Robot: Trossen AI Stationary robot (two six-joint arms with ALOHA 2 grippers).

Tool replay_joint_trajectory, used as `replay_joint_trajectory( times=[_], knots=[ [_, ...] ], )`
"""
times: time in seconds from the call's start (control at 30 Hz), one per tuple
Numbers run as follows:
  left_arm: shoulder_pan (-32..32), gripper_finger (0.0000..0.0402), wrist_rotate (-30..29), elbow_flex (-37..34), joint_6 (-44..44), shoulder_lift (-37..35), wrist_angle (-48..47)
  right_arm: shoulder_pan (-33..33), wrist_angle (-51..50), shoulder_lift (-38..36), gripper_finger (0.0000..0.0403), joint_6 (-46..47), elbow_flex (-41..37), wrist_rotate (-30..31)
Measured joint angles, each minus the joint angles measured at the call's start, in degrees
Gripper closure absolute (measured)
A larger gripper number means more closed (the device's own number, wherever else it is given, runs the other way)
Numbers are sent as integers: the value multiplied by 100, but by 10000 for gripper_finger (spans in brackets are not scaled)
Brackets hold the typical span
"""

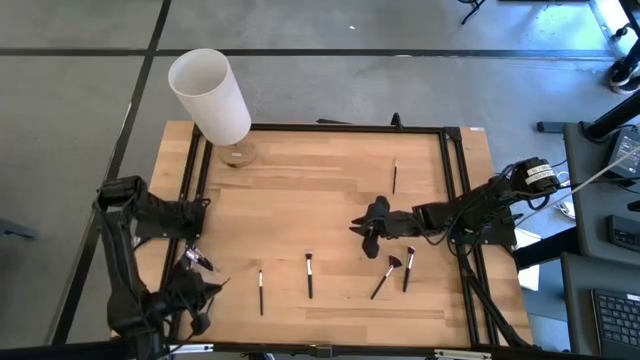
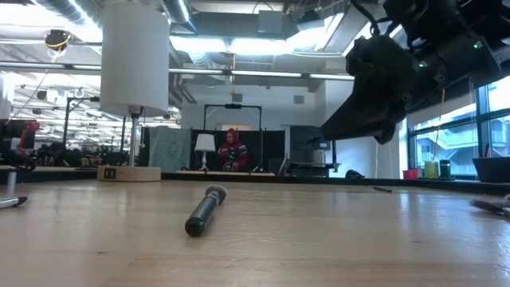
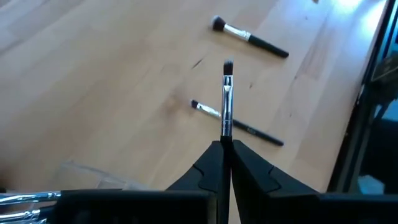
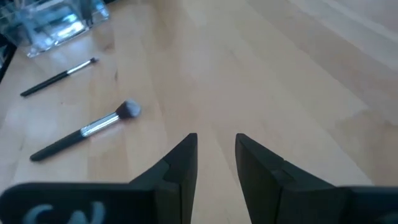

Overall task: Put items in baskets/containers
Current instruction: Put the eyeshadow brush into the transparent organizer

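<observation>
- While the left gripper point(image 3: 226, 148) sits at the lower left of the overhead frame, its fingers are pinched tight on a thin silver-and-black brush point(image 3: 227, 99) that sticks straight out from the fingertips above the wood.
- The right gripper point(image 1: 366, 229) hovers right of centre, above the table point(image 1: 330, 170), its jaws parted with nothing between them.
- Two brushes lie at lower centre: a slim one point(image 1: 261, 291) and a fluffy-tipped one point(image 1: 309, 275).
- Two more, a fan-headed brush point(image 1: 384, 277) and a dark-handled one point(image 1: 408, 268), lie just below the right gripper.
- One brush point(image 1: 394, 177) lies alone toward the upper right.
- The clear container point(image 4: 53, 22) shows at the upper left of the right wrist picture, beyond the two centre brushes.
- A tall white cylinder point(image 1: 210, 95) stands at the upper left corner.
</observation>
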Motion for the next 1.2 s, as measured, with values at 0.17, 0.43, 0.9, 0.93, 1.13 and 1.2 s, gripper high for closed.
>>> replay_joint_trajectory(
  times=[0.17, 0.43, 0.9, 0.93, 1.13, 1.2],
  knots=[
    [-40, 382, 169, 0, -6, 196, 37, -131, 49, 2, 295, 131, 2, -4],
    [-22, 382, 224, 0, -8, 266, 234, -138, 81, 1, 295, 113, 2, -20],
    [-22, 351, 991, 0, 42, 260, 252, -138, 69, 2, 295, 66, 1, -168],
    [-22, 344, 994, 0, 42, 260, 252, -138, 67, 2, 295, 73, 2, -168],
    [53, 301, 1101, 0, 57, 199, 204, -138, 70, 1, 295, 81, 2, -167],
    [156, 289, 1107, 0, 52, 116, 102, -138, 67, 2, 295, 68, 2, -166]
  ],
)
